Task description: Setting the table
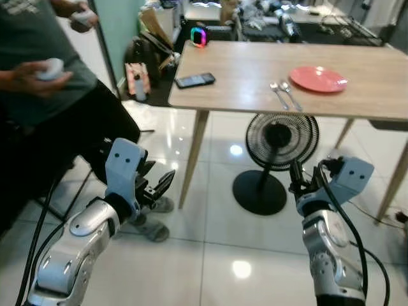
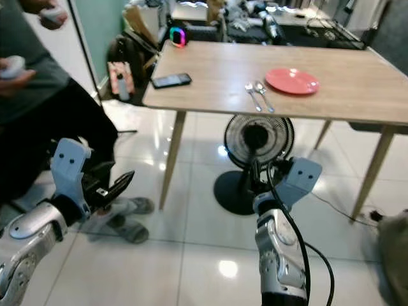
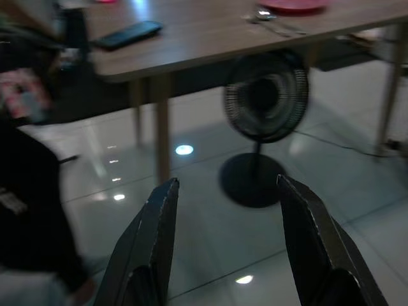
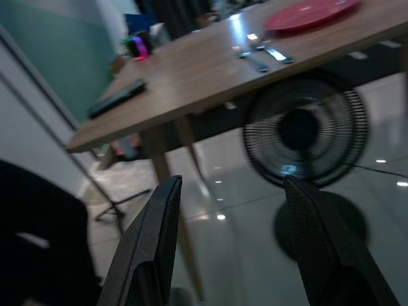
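Currently approach step: left gripper (image 1: 159,185) and right gripper (image 4: 233,245) parted, empty, short of table (image 1: 242,76); fork (image 1: 276,92), spoon (image 1: 288,89) beside plate (image 1: 317,79); next, step closer.

Red plate (image 1: 318,79) flat on wooden table (image 1: 255,89); fork (image 1: 276,93), spoon (image 1: 290,93) just beside.

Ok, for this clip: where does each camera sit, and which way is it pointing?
Left eye: on the head, looking forward and down at the table, red plate and fan; both silver arms show, left gripper, right gripper.
Right eye: the same scene, a little offset.
Left wrist: along its open fingers toward the fan and the phone.
Right wrist: along its open fingers toward the same table.
Shared: table, fan, plate, phone in all four.
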